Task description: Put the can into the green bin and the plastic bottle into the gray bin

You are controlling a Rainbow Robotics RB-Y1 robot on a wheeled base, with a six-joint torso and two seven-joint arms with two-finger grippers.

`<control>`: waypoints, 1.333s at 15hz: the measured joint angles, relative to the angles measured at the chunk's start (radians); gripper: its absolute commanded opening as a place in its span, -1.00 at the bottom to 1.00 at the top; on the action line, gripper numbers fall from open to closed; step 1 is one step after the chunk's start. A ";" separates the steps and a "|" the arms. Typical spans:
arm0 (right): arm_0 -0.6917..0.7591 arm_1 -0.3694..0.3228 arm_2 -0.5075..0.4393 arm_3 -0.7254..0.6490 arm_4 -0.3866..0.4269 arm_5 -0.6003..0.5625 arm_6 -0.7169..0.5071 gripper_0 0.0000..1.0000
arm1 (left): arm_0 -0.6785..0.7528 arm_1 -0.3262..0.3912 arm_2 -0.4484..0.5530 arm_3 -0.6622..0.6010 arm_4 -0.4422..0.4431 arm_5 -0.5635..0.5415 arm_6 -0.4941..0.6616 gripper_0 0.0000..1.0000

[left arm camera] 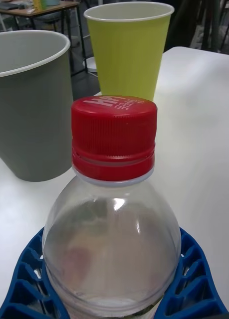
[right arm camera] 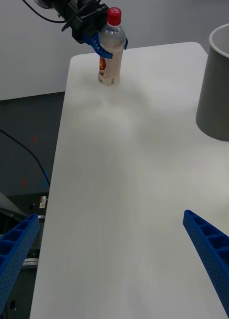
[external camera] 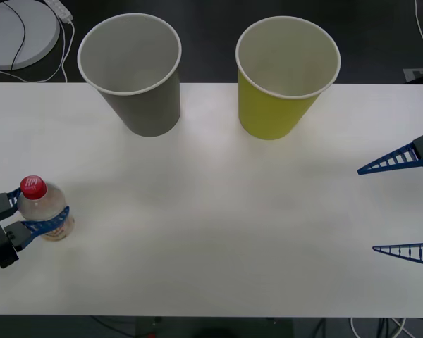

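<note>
The plastic bottle (external camera: 35, 193), clear with a red cap, is held upright above the table's front left corner. My left gripper (external camera: 42, 210) is shut on its body; the blue fingers (left arm camera: 29, 279) wrap around the bottle (left arm camera: 114, 234). The right wrist view shows the same grip on the bottle (right arm camera: 112, 50) from across the table. The gray bin (external camera: 144, 98) stands at the back left and the green bin (external camera: 271, 113) at the back right, both upright and open. My right gripper (external camera: 367, 209) hovers open at the table's right edge, holding nothing. The can is out of view.
The white table (external camera: 211, 211) stretches bare between the two arms. Behind its far left edge lies a round white disc (external camera: 17, 32) with cables. In the right wrist view the gray bin (right arm camera: 219, 94) stands beside the open tabletop.
</note>
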 measured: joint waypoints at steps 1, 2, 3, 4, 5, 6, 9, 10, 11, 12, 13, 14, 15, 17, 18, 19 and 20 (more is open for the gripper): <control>0.000 0.000 0.000 0.000 0.000 0.000 0.000 1.00 | 0.006 0.007 0.003 -0.020 -0.012 0.022 0.031 -1.00; 0.000 0.000 0.000 0.000 0.000 0.000 0.000 1.00 | 0.009 0.017 0.004 -0.031 -0.015 0.036 0.052 -1.00; 0.000 0.000 0.000 0.000 0.000 0.000 0.000 1.00 | 0.009 0.031 0.005 -0.036 -0.013 0.049 0.066 -1.00; 0.000 0.000 0.000 0.000 0.000 0.000 0.000 1.00 | 0.009 0.047 0.005 -0.037 -0.007 0.064 0.074 -1.00; 0.000 0.000 0.000 0.000 0.000 0.000 0.000 1.00 | 0.009 0.066 0.005 -0.038 0.003 0.079 0.083 -1.00; 0.000 0.000 0.000 0.000 0.000 0.000 0.000 1.00 | 0.009 0.085 0.007 -0.038 0.014 0.092 0.093 -1.00; 0.000 0.000 0.000 0.000 0.000 0.000 0.000 1.00 | 0.010 0.138 0.019 -0.037 0.044 0.131 0.127 -1.00; 0.000 0.000 0.000 0.000 0.000 0.000 0.000 1.00 | 0.011 0.153 0.028 -0.037 0.052 0.140 0.142 -1.00; 0.000 0.000 0.000 0.000 0.000 0.000 0.000 1.00 | 0.011 0.169 0.038 -0.038 0.055 0.145 0.162 -1.00; 0.000 0.000 0.000 0.000 0.000 0.000 0.000 1.00 | 0.011 0.186 0.050 -0.039 0.048 0.145 0.187 -1.00; 0.000 0.000 0.000 0.000 0.000 0.000 0.000 1.00 | 0.011 0.207 0.061 -0.040 0.040 0.145 0.209 -1.00; 0.000 0.000 0.000 0.000 0.000 0.000 0.000 1.00 | 0.012 0.231 0.069 -0.040 0.040 0.145 0.223 -1.00; 0.000 0.000 0.000 0.000 0.000 0.000 0.000 1.00 | 0.015 0.254 0.075 -0.039 0.043 0.145 0.240 -1.00; 0.000 0.000 0.000 0.000 0.000 0.000 0.000 1.00 | 0.022 0.301 0.086 -0.039 0.046 0.145 0.271 -1.00; 0.000 0.000 0.000 0.000 0.000 0.000 0.000 1.00 | 0.027 0.323 0.092 -0.039 0.050 0.145 0.280 -1.00; 0.000 0.000 0.000 0.000 0.000 0.000 0.000 1.00 | 0.034 0.344 0.101 -0.039 0.059 0.145 0.292 -1.00; 0.000 0.000 0.000 0.000 0.000 0.000 0.000 1.00 | 0.041 0.360 0.109 -0.039 0.070 0.145 0.302 -1.00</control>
